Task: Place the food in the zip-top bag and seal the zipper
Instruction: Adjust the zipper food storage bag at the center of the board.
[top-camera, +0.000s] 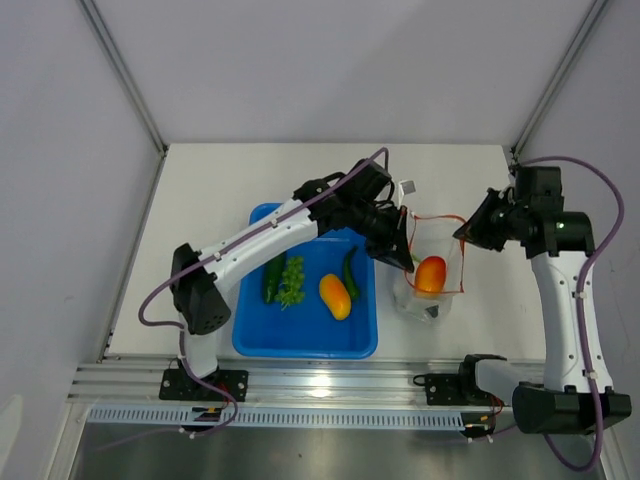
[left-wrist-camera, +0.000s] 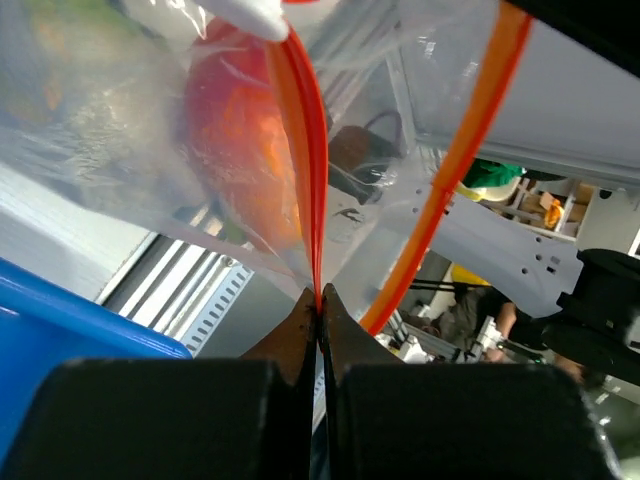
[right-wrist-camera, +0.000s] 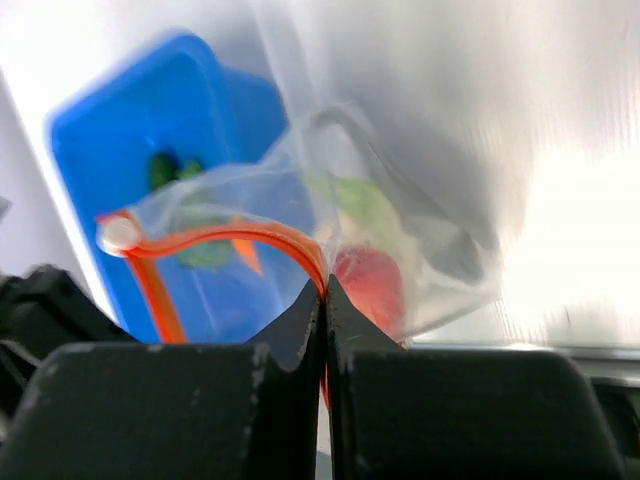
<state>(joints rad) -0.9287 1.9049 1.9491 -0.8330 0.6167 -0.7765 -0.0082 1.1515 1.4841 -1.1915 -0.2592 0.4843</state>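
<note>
Across the white table (top-camera: 210, 190), seen from overhead, a blue tray (top-camera: 300, 335) sits toward the near edge. Just beside the tray, at its 3 o'clock, the zip-top bag (top-camera: 412, 300) hangs over the table with its mouth held wide between the two arms. The left gripper (top-camera: 404, 247), at the bag's 9 o'clock, has its jaws pressed together on the orange-red zipper (top-camera: 440, 217). The right gripper (top-camera: 466, 236), at the bag's 3 o'clock, pinches the opposite side of the same strip. Inside the bag lies a red-orange fruit (top-camera: 430, 275), with a pale green piece beside it, too blurred to name. In the tray, an orange-yellow fruit (top-camera: 335, 296) lies near the centre. A dark green pepper (top-camera: 350, 272) lies at its 1 o'clock and a leafy green bunch (top-camera: 291, 281) at its 9 o'clock. A cucumber (top-camera: 273, 279) touches the bunch on its 9 o'clock side.
</note>
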